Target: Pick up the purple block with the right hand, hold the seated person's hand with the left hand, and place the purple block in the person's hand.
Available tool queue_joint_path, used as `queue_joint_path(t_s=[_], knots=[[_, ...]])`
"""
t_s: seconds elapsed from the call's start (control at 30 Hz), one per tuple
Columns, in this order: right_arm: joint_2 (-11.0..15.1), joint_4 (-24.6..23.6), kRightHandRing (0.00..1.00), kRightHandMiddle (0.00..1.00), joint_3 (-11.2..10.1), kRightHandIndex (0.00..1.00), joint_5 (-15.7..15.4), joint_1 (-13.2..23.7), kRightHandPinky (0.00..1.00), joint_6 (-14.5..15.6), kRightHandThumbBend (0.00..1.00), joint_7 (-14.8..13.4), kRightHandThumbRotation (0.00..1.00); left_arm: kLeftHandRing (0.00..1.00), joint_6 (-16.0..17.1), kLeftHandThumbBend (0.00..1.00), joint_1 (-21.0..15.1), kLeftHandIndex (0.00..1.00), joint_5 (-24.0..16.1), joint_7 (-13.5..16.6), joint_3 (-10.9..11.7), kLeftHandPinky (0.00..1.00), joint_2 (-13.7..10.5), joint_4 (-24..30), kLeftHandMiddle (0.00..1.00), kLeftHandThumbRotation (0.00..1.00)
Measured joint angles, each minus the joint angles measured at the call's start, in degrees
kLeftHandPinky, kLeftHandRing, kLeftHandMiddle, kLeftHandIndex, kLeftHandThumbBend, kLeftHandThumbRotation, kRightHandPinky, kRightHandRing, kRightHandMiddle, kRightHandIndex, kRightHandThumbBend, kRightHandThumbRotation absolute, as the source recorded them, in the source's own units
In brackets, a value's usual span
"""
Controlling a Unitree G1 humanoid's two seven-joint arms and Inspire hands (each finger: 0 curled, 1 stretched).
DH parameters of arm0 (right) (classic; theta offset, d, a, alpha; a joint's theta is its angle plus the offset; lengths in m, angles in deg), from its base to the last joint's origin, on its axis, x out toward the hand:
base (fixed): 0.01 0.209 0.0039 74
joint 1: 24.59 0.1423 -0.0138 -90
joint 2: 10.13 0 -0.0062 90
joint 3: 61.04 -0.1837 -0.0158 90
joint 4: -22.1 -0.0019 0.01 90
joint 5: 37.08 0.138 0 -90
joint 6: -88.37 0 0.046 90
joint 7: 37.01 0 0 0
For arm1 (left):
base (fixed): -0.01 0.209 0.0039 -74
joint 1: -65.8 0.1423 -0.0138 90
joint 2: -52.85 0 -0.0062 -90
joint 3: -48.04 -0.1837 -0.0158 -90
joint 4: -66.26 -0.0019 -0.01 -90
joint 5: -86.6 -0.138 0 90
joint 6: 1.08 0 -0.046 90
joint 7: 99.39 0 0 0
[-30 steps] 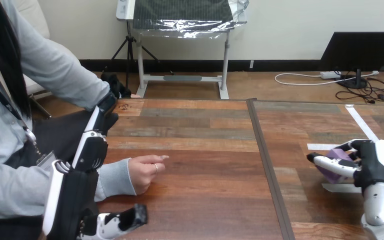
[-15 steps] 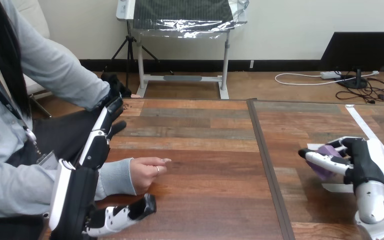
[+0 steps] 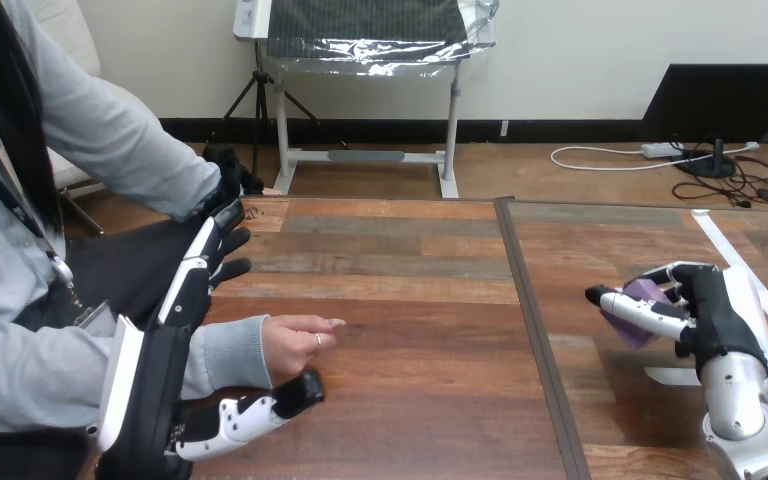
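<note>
We count one purple block (image 3: pixel 643 296); two robot hands: right hand (image 3: pixel 722 322) at block, left hand (image 3: pixel 155 385) well left of block; one person's hand (image 3: pixel 295 347), left of block; one table (image 3: pixel 410 262).

The wooden plank counter (image 3: pixel 410 300) is split by a dark seam (image 3: pixel 537 330) running from 12 to 6 o'clock. The person's hand (image 3: pixel 295 345) rests on it at 8 o'clock. A long white tape strip (image 3: pixel 720 245) lies at 2 o'clock and a short tape piece (image 3: pixel 672 376) at 4 o'clock.
</note>
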Motion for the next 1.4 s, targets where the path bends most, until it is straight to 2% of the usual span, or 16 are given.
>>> queue_joint_path(t_s=[0.17,0.3,0.47,0.6,0.93,1.4], knots=[[-0.1,-0.5,0.09,0.15,-0.6,0.2,1.0,0.2,0.04,-0.4,0.32,0.6,0.19,0.89,-2.0,1.0,0.4,0.89,-3.2,1.4,0.8,0.88,-0.3,1.5,0.89,0.54],[-0.2,-0.7,0.09,0.15,-1.1,0.2,1.8,0.3,0.05,-0.8,0.31,1.3,0.18,0.89,-3.7,1.0,0.6,0.89,-7.5,3.6,1.6,0.88,-0.9,2.7,0.88,0.55],[-0.5,-0.8,0.09,0.15,-1.5,0.19,1.8,0.8,0.05,-0.8,0.31,1.5,0.17,0.88,-5.8,1.0,0.7,0.88,-12.9,6.8,2.1,0.88,-2.2,3.7,0.88,0.53],[-0.8,-0.9,0.09,0.15,-1.8,0.19,2.0,1.1,0.05,-0.8,0.31,2.0,0.17,0.88,-7.5,1.0,0.7,0.88,-15.6,8.6,2.1,0.88,-3.4,4.3,0.88,0.5],[-2.3,-1.0,0.09,0.14,-2.8,0.18,3.8,1.5,0.04,-1.1,0.3,4.1,0.16,0.88,-11.9,1.0,0.5,0.87,-20.2,12.0,1.9,0.86,-7.2,4.4,0.88,0.45],[-4.1,-1.0,0.07,0.13,-3.6,0.17,6.1,2.0,0.03,-1.1,0.28,7.0,0.15,0.86,-17.5,1.0,-0.3,0.86,-21.9,11.3,0.4,0.82,-13.5,4.4,0.87,0.4]])
